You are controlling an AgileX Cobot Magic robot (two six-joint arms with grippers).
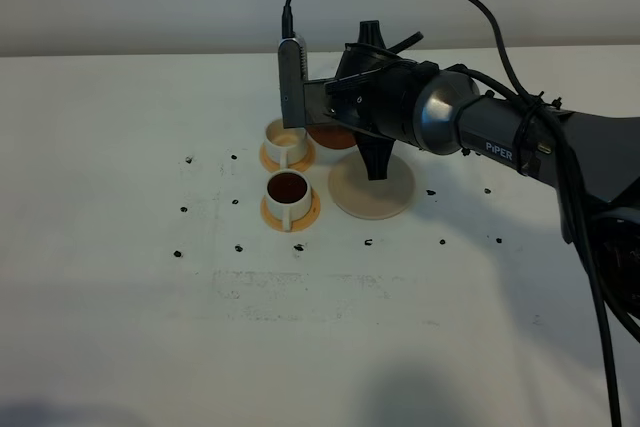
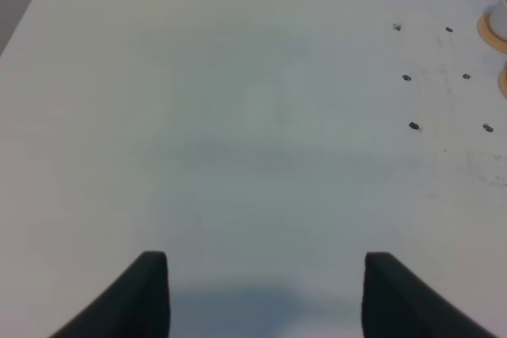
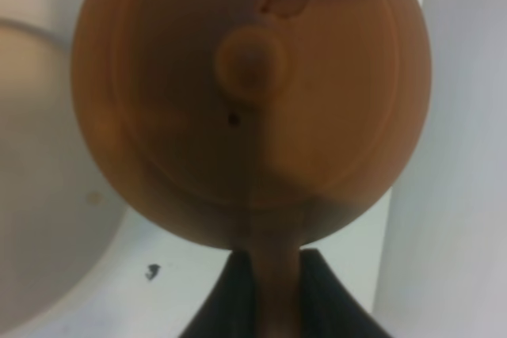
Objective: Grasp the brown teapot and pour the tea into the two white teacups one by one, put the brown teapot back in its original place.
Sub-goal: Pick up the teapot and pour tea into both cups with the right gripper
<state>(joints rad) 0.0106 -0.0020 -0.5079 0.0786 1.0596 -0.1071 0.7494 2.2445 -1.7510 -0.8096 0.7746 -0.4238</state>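
Note:
My right gripper (image 1: pixel 335 115) reaches in from the right and is shut on the stubby handle of the brown teapot (image 1: pixel 332 137). It holds the pot in the air beside the far white teacup (image 1: pixel 285 140). In the right wrist view the teapot (image 3: pixel 252 100) fills the frame lid-on, with its handle pinched in the gripper (image 3: pixel 268 294). The near teacup (image 1: pixel 288 192) holds dark tea, and both cups stand on orange coasters. The cream round disc (image 1: pixel 372 192) lies bare, right of the cups. My left gripper (image 2: pixel 265 294) is open over bare table.
Small black marks (image 1: pixel 236 201) dot the white table (image 1: pixel 150 297) around the cups and disc. The right arm and its black cable (image 1: pixel 500 137) stretch over the table's right side. An orange coaster's edge (image 2: pixel 495 28) shows in the left wrist view.

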